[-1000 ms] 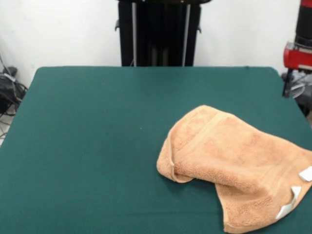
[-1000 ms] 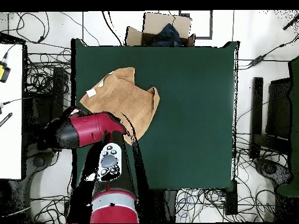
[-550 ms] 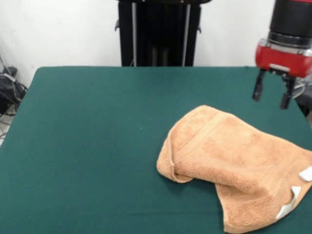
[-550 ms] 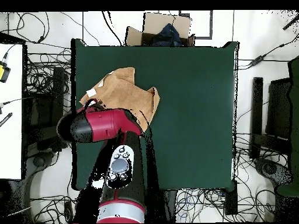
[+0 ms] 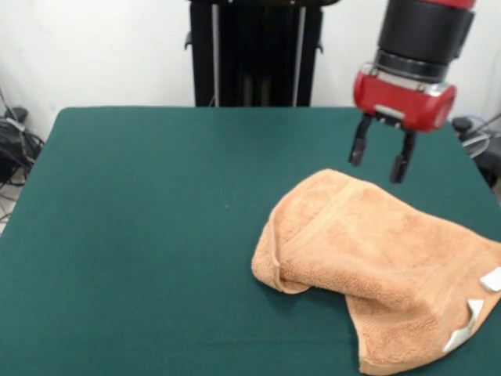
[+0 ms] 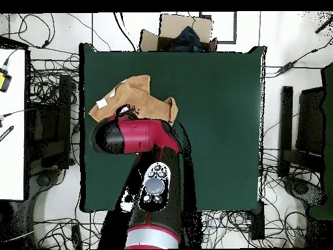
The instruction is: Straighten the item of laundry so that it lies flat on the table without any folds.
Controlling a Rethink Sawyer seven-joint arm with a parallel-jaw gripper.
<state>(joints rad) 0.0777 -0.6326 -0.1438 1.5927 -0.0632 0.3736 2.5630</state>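
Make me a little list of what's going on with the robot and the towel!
towel: orange-tan towel, crumpled and folded over itself, at one side of the table
tags: small white tags at one towel edge
table: dark green table
claw: claw open, hanging above the towel's far edge, not touching it
holding: nothing
job done: no, folds remain

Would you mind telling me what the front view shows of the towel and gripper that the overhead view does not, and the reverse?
Only the front view shows the gripper with its jaws open, above the towel's far edge, plus the folded-over layers. Only the overhead view shows the whole table, the cardboard box beyond it, and the red arm covering part of the towel. Both show the towel crumpled near one side of the green table.
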